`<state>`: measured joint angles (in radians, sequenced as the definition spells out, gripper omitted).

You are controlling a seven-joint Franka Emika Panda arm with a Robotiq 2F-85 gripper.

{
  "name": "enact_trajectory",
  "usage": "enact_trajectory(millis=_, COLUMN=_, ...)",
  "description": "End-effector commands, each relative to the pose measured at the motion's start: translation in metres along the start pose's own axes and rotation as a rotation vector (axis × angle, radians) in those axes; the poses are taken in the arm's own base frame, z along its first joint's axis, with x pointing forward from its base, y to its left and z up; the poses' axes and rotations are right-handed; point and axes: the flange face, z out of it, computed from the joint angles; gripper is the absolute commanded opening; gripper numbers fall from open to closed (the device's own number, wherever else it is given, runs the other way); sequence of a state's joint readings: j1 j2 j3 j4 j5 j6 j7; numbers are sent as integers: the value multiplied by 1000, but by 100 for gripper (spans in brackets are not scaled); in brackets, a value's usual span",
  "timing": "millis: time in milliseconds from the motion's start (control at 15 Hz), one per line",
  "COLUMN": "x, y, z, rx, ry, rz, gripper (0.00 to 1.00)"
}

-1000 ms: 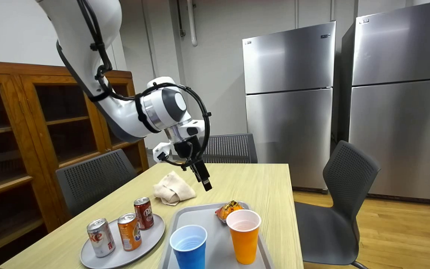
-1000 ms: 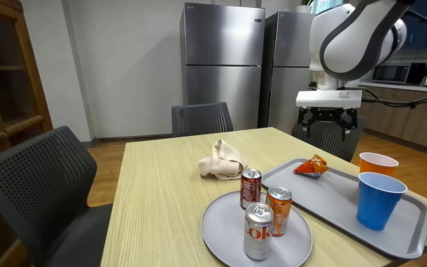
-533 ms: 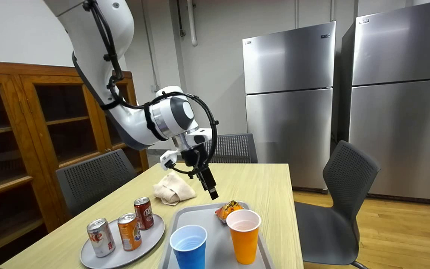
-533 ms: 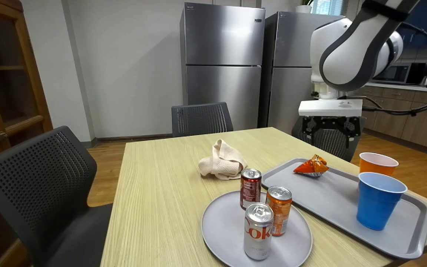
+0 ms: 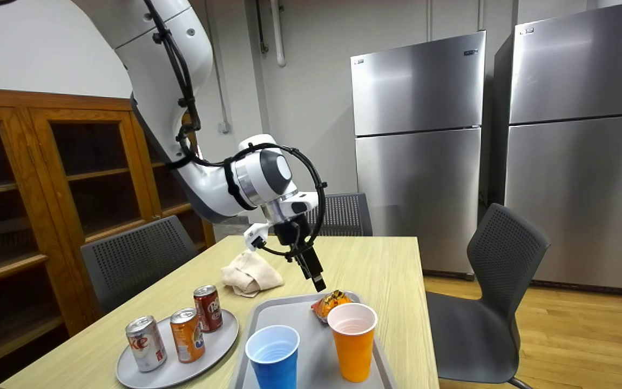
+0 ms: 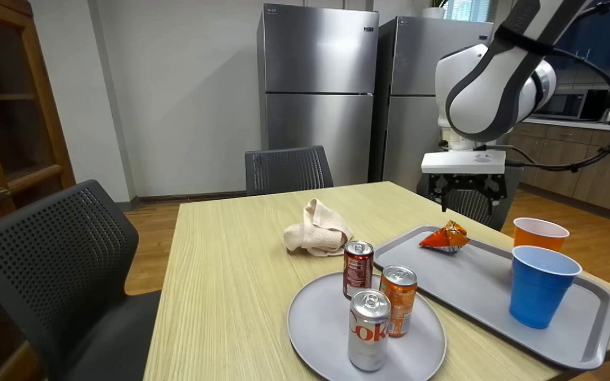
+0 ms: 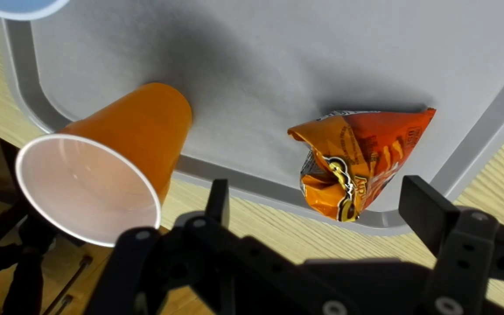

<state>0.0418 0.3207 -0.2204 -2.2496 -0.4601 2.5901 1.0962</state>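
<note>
Wrist view, clock around the black two-finger gripper [image 7: 315, 199]: jaws wide apart. Crumpled orange-red foil snack bag [image 7: 361, 162] nearest, 2 o'clock, lying on grey rectangular tray [image 7: 243, 109]. Tapered white-rimmed orange plastic cup [image 7: 142, 131] upright at 9; tapered white-rimmed blue plastic cup [image 7: 18, 6] farther, at 10.

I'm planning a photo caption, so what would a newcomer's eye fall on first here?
Probably the big white arm over the table, its open tool hanging close to the shiny bag near a corner of the tray. Next come the vivid blue cup and orange cup, standing on that same tray. Three cans then stand out, grouped upright on a round plate beside it.
</note>
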Motion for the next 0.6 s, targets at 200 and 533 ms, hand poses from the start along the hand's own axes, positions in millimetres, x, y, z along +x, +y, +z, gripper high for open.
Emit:
enact_trajectory(millis=200, x=0, y=0, z=0, rx=0, ry=-1, rz=-1, gripper=100)
enact_trajectory(millis=533, x=-1, y=-3, z=-1, rx=12, ry=15, rz=-10, gripper=100)
